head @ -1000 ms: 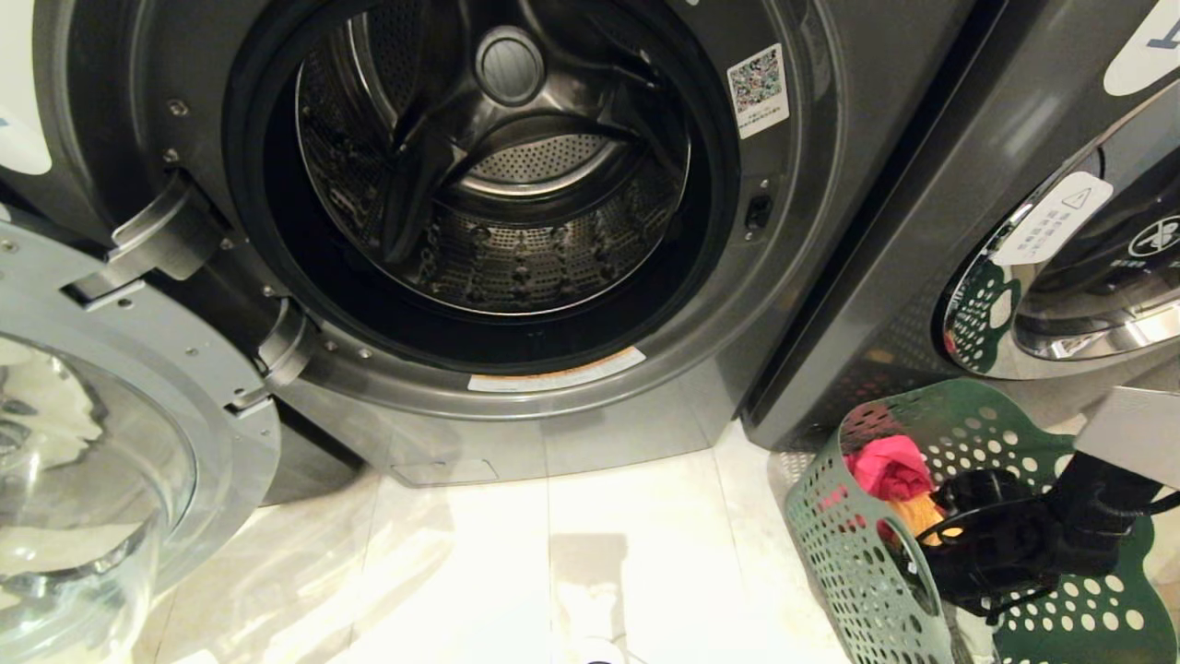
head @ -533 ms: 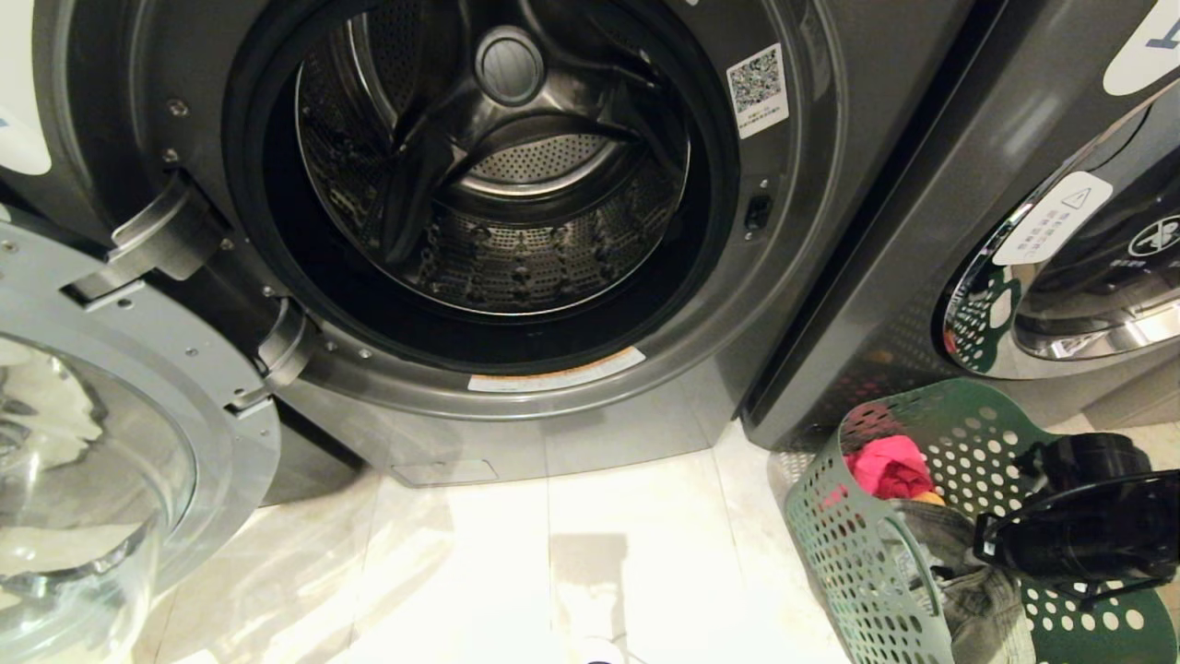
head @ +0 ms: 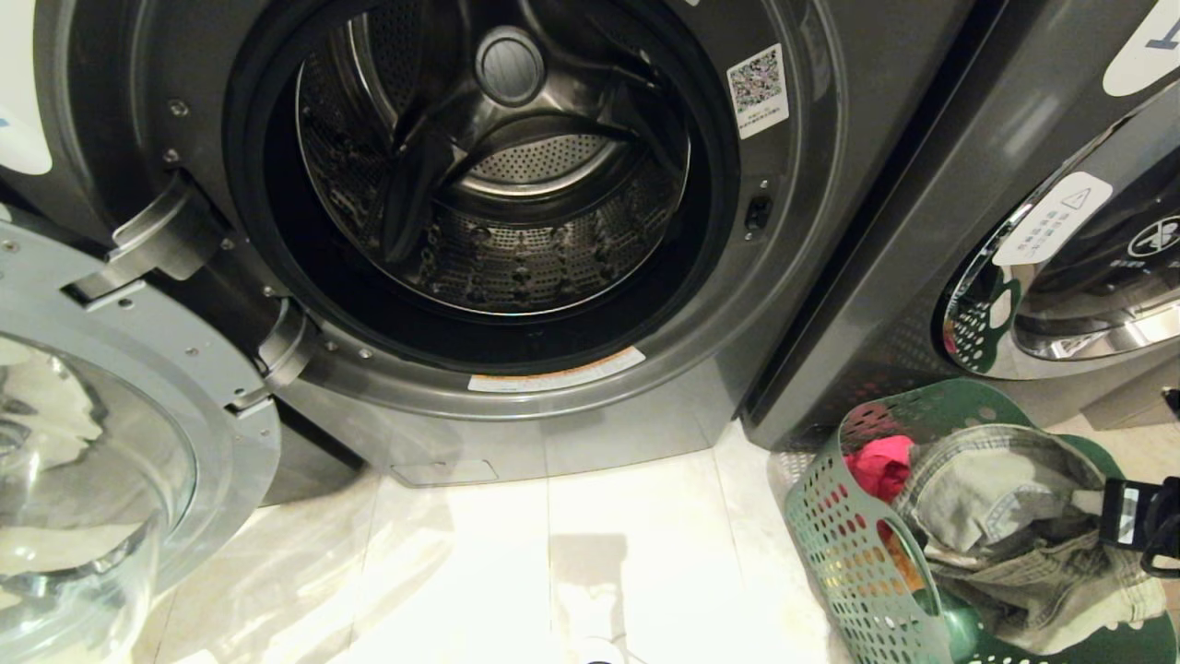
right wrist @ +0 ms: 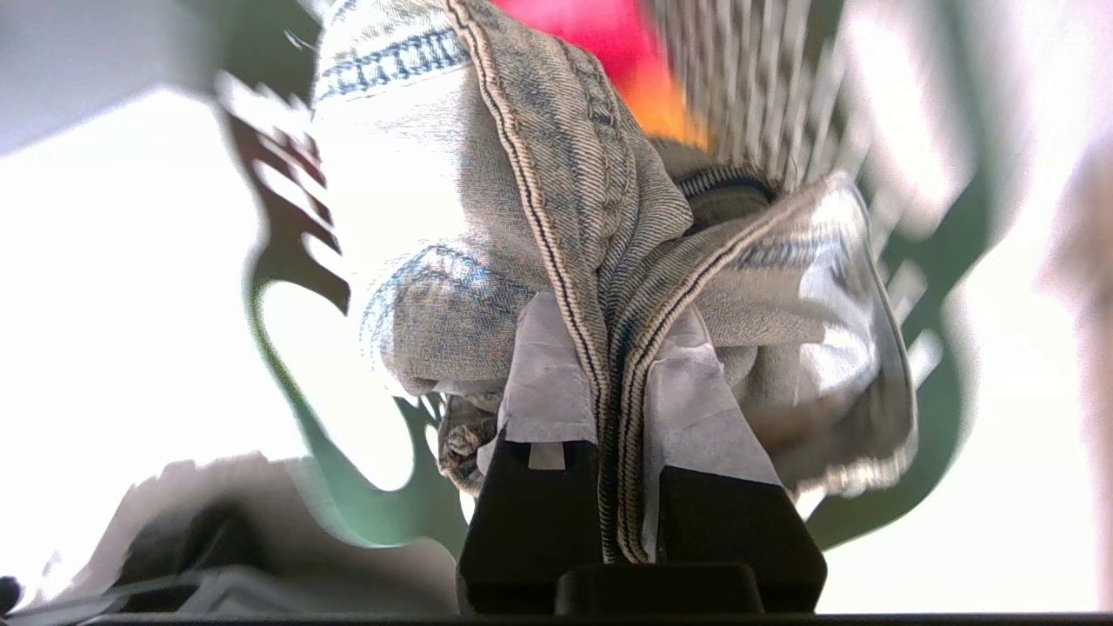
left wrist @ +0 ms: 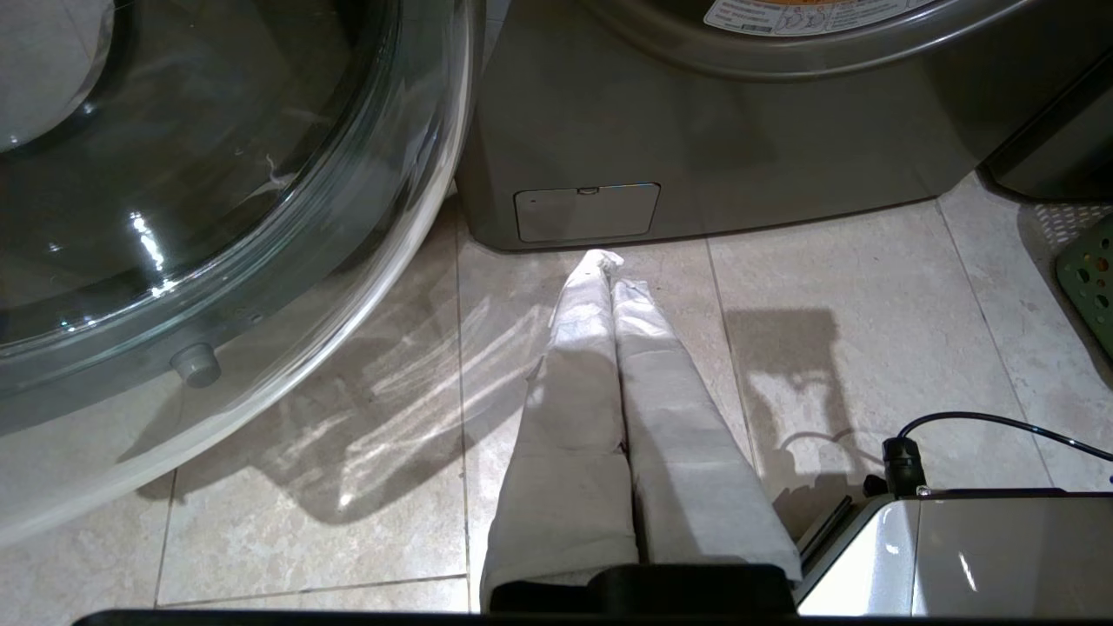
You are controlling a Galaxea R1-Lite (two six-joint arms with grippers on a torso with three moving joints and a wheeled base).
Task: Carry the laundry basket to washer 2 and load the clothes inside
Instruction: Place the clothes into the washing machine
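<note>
Washer 2 stands straight ahead with its drum bare; its number label is cut off. The green laundry basket sits on the floor at lower right, below the neighbouring machine. My right gripper is at the head view's right edge, shut on a fold of a grey denim garment. That garment hangs stretched above the basket from the right gripper. A pink garment lies in the basket. My left gripper hangs parked and shut over the floor tiles.
The washer's glass door is swung open at the left, low over the floor. A second grey washer with its door closed stands to the right. Pale floor tiles run between the machines and me.
My right gripper has moved from inside the basket up and to the right. It has drawn the denim garment out over the basket rim. The left arm has not moved.
</note>
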